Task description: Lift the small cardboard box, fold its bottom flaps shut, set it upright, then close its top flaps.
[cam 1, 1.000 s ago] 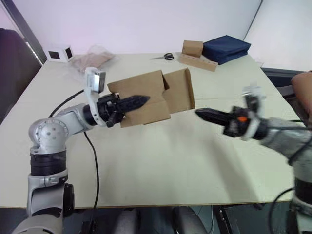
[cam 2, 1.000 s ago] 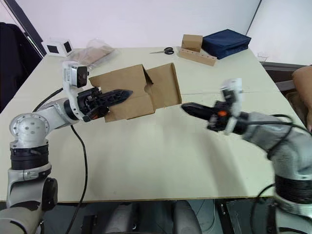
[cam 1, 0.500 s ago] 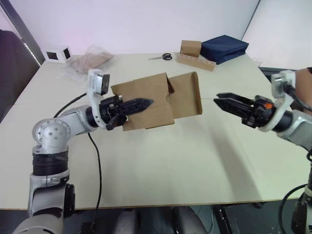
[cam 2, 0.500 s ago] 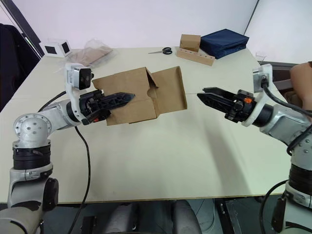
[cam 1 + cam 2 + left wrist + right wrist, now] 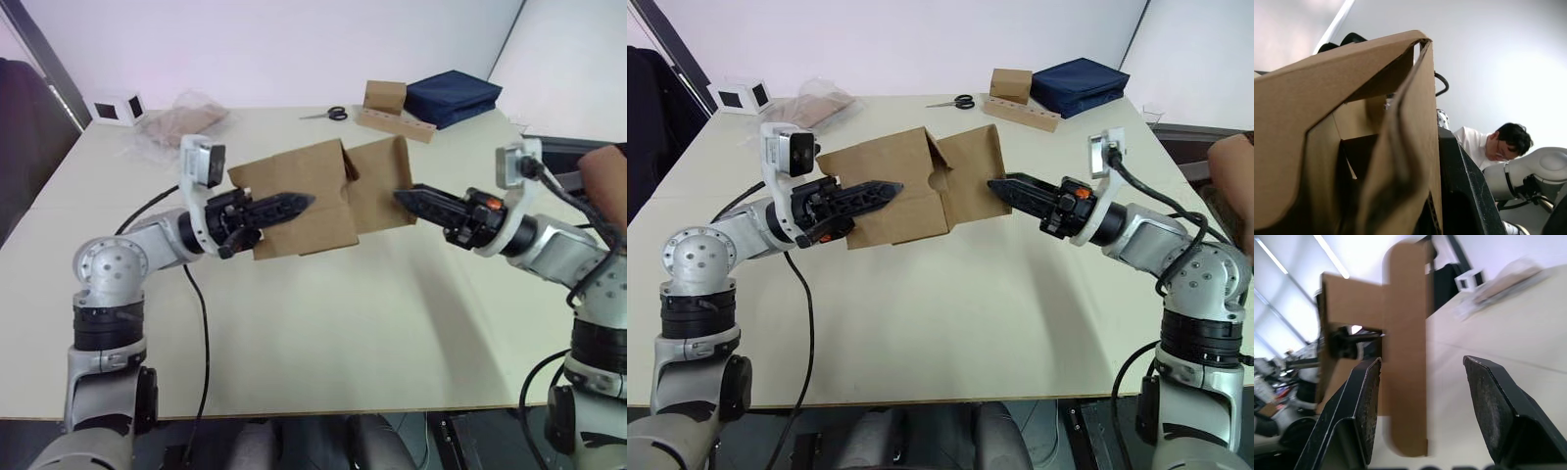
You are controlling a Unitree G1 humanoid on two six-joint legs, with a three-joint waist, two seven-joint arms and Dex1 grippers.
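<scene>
The right gripper [image 5: 1004, 188] has been brought in from the right edge of the tabletop [image 5: 950, 313] and its tips now stand at the free edge of the open flap [image 5: 972, 186]; in the right wrist view its two fingers [image 5: 1364, 406] are spread wide, with the flap edge-on between them and nothing yet clasped. This is judged the start of folding the bottom flaps shut. The box [image 5: 887, 191] is held clear of the tabletop, over its middle, and has been raised slightly since half a second ago. It is clamped by the left gripper [image 5: 884, 189], whose fingers are closed over one wall, one finger lying along the outer face. The box is plain brown corrugated board, matte and unmarked, with thin stiff panels creased at the hinges. Near the far edge lie a clear bag [image 5: 186, 116], scissors [image 5: 326, 114], a smaller carton on a cardboard strip [image 5: 386, 98], and a dark blue fabric case [image 5: 453, 96] at the far right corner.
</scene>
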